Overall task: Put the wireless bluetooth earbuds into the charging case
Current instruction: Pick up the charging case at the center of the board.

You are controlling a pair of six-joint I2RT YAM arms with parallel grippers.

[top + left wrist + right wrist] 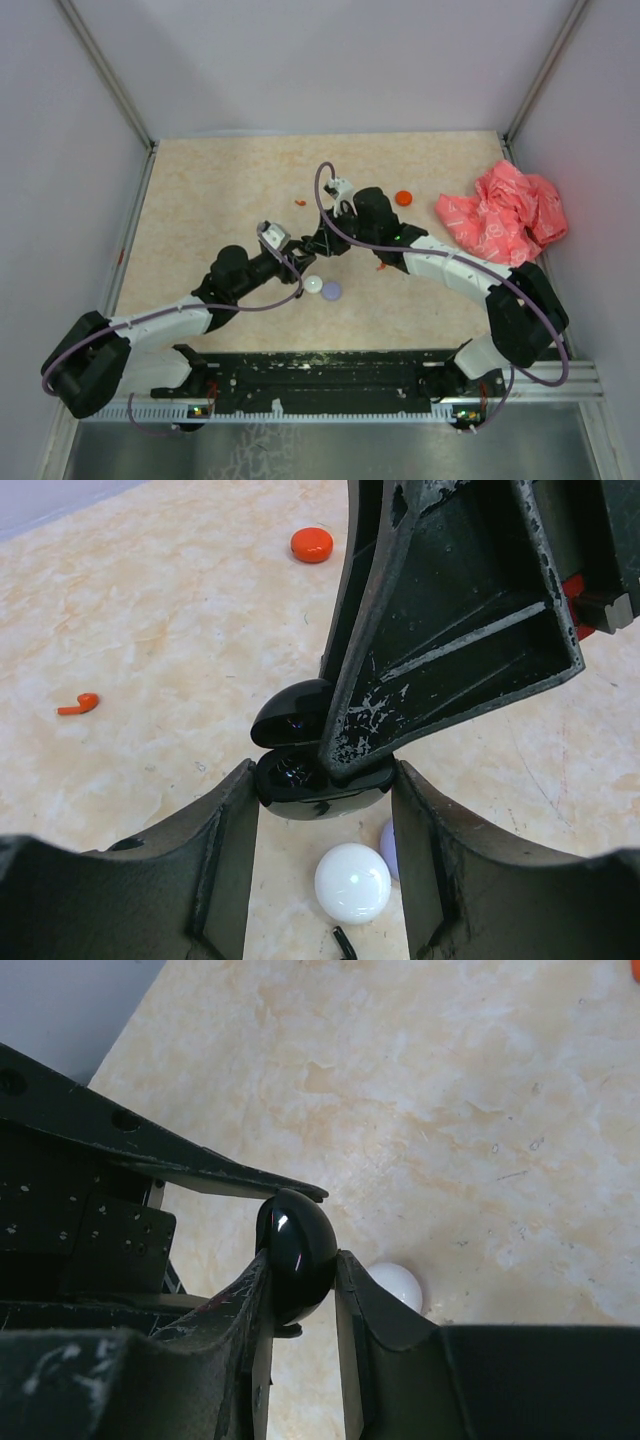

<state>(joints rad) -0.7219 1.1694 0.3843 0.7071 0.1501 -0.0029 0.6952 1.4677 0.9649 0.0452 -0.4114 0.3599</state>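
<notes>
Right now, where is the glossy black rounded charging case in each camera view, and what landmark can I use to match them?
Left wrist: the glossy black rounded charging case sits at centre, lid open, held by the left gripper.
Right wrist: lower centre-left, pinched by the right gripper.
Top external: near centre, where both grippers meet, mostly hidden.
Shared landmark: the white round disc, close by the case in all three.
</notes>
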